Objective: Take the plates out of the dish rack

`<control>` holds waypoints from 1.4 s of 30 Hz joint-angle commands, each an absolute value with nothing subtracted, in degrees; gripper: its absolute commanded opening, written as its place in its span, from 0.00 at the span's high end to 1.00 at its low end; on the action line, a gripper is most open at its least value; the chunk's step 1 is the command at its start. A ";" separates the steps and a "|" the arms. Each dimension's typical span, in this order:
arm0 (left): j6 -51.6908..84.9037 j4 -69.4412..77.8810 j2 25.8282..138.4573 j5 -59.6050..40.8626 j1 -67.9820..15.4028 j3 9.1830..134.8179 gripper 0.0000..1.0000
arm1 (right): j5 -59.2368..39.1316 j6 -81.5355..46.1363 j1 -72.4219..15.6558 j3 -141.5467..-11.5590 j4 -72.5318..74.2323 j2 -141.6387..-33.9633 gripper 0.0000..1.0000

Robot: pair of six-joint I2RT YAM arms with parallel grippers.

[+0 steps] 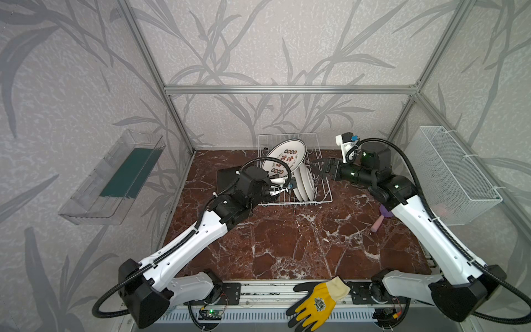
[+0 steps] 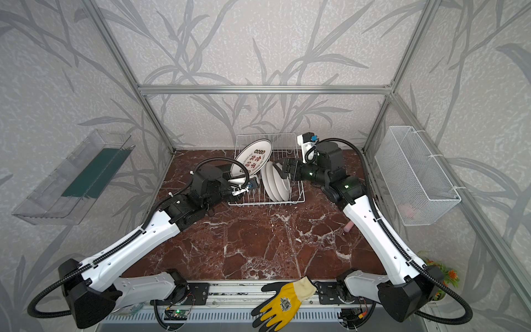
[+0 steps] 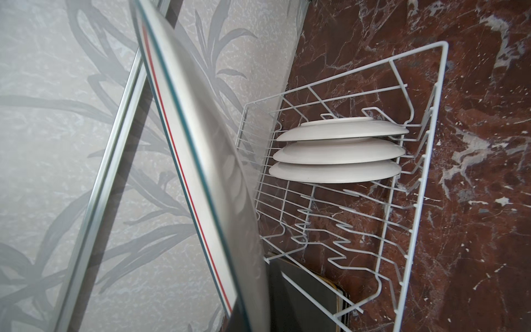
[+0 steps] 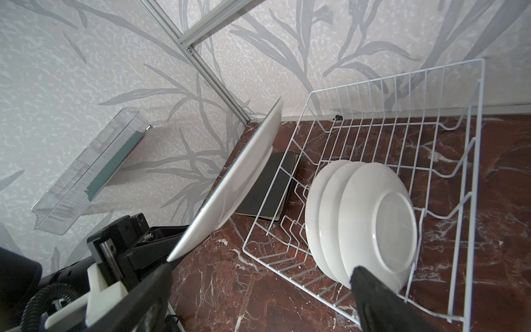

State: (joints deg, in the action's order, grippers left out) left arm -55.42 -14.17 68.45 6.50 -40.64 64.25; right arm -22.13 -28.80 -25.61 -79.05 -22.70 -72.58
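Dish rack (image 1: 311, 143) sits at the back of the marbled bench (image 1: 287, 244), all white wire. Three round plates (image 1: 304, 184) stand on edge in it, packed together toward its right front, white backs facing the right arm!

Just beside the rack's left side, a stack of square black-backed plates (image 4: 270, 186) lies flat on the bench.

And up in the air is a fourth round plate (image 1: 284, 158), tilted, its printed face turned up to both top views. It hangs over the rack's left half, to the right of that square stack.

Left gripper (image 4: 168, 250) has it, fingers clamped tight on the plate's lower rim, clear as day in the right wrist view. In the left wrist view the same plate is a blurred sweep right across the lens.

Over on the other side, the right gripper (image 1: 320, 169) reaches in over the rack's right wall. Its fingers (image 4: 373, 296) are spread wide, with nothing between them. One fingertip crosses the nearest standing plate's rim, and whether it touches I cannot tell.

Down on the front rail lies a yellow and black glove (image 1: 316, 301).
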 commanded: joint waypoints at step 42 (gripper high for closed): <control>-73.82 5.96 72.03 18.22 -46.38 56.67 0.98 | -21.55 -43.40 -25.25 -80.25 -19.89 -83.00 1.00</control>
State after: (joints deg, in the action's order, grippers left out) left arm -76.31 0.69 72.49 18.15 -46.78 55.92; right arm -20.40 -46.35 -25.02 -81.43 -23.18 -84.29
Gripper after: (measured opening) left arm 0.073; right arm 0.117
